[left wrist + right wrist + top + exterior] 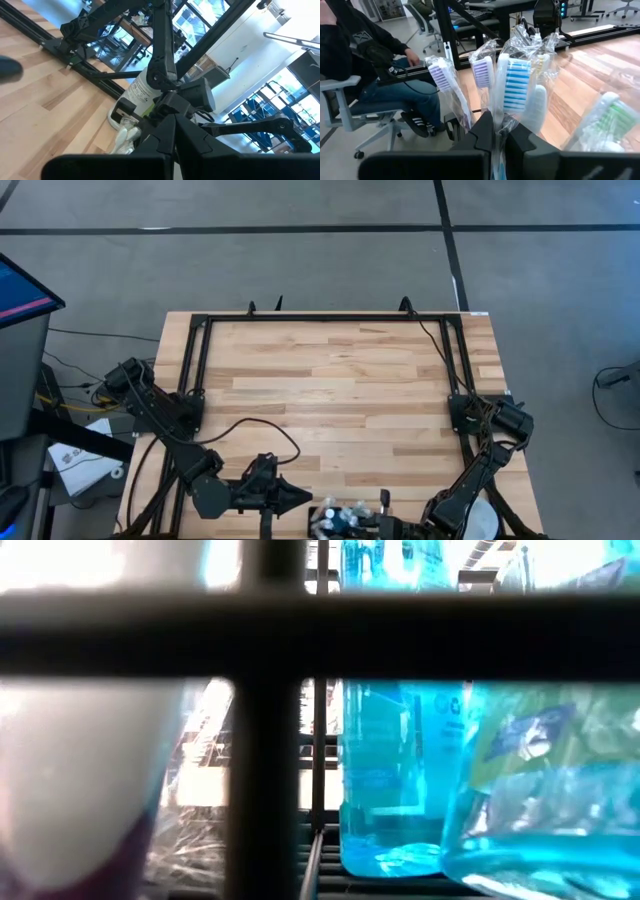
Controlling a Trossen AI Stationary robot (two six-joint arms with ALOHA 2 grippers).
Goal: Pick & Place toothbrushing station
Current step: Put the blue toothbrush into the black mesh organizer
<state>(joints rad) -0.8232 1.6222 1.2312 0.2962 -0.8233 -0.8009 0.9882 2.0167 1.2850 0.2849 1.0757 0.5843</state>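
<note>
Down at the table's [340, 380] near edge, both arms crowd around the toothbrushing station [345, 520], a dark holder stuffed with pale and blue items, sitting at the middle of that edge. Left gripper [290, 498] points at it from just beside, and its jaws are closed. Right gripper [501, 132] has its jaws pinched on a plastic-wrapped toothbrush [514, 90] with blue and white bristles, among other wrapped brushes with purple [440, 75] and green [610, 117] bristles. A white round container [483, 522] sits at the near right corner, partly under the right arm. Low view: black bars [270, 720] of the holder up close, a blue translucent bottle [395, 780] behind them, its lettering too blurred to read. A seated person [375, 65] shows beyond the table in the right wrist view
</note>
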